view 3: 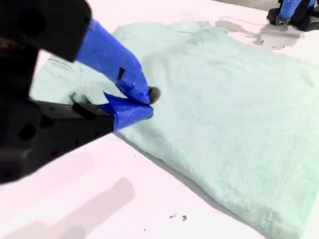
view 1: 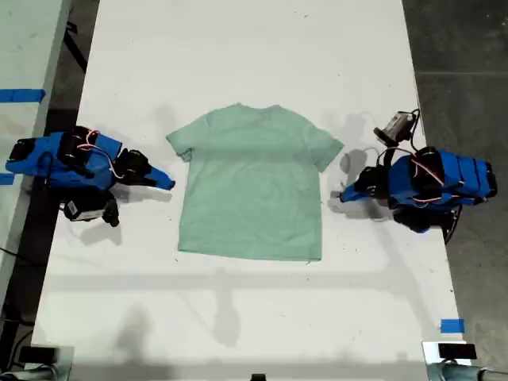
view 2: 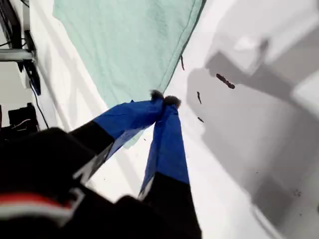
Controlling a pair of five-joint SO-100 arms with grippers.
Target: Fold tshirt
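Lying flat, the soft mint tshirt (view 1: 251, 186) sits between my first gripper (view 2: 164, 101) and second gripper (view 3: 147, 102), both closed.

— What's carrying everything?

— A white table (view 1: 254, 317), long and plain.

— And lying on it?

— The tshirt (view 1: 252, 186) is spread flat near the middle, pale mint-green, sleeves out. My two blue arms sit on the top at either side of it, one toward the exterior view's left (view 1: 79, 163), one toward its right (view 1: 421, 182). A strip of blue tape (view 1: 452, 325) sticks near the exterior view's lower right corner.
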